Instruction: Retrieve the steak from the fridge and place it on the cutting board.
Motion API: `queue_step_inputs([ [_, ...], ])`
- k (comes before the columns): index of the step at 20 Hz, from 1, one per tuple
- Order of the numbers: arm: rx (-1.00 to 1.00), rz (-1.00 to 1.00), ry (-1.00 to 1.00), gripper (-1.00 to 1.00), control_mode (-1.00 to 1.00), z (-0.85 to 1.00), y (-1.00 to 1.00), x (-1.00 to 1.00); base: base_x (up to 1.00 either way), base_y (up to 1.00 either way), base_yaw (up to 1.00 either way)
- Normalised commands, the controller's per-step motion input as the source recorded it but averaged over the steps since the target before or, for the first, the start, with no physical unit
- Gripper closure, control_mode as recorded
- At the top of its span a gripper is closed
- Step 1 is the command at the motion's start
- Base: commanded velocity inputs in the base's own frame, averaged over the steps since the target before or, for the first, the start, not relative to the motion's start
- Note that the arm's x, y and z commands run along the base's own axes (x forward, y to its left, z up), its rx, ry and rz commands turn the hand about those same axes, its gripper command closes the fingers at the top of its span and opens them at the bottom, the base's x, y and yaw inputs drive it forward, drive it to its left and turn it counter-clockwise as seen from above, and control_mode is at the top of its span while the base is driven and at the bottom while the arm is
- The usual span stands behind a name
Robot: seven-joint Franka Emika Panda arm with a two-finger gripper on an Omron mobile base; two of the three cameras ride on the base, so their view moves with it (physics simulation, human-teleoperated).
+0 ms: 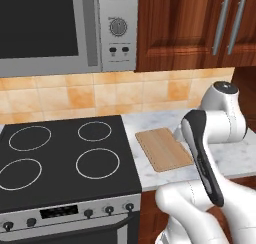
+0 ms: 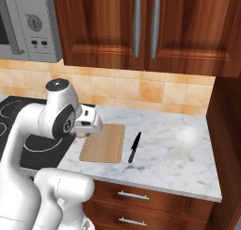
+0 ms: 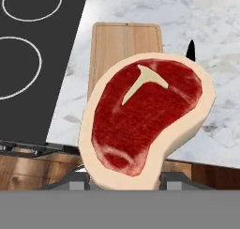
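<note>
Gripper (image 2: 84, 134): clamped on the steak, held above the near-left part of the board.
Steak (image 3: 146, 118): red with a pale rim and a T-shaped bone mark, raised off the counter, close to the hand camera.
Cutting board (image 2: 104, 143): flat on the marble counter (image 2: 179, 153), just right of the stove (image 1: 60, 158).
Knife (image 2: 134, 147): black, right of the board, apart from it.
Cupboards (image 2: 141, 26): brown, above the far wall.
</note>
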Motion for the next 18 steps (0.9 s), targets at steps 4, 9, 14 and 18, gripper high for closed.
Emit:
queue_step_inputs([
  [4,0.00,0.00,0.14,1.00,-1.00,-0.47,0.00,0.67,0.00,0.00,0.00],
  [9,0.00,0.00,0.15,1.00,-1.00,-0.46,0.00,0.64,0.00,0.00,0.00],
  [14,0.00,0.00,0.08,1.00,-1.00,-0.49,0.00,0.63,0.00,0.00,0.00],
  [18,0.00,0.00,0.04,1.00,-1.00,-0.45,0.00,0.54,0.00,0.00,0.00],
])
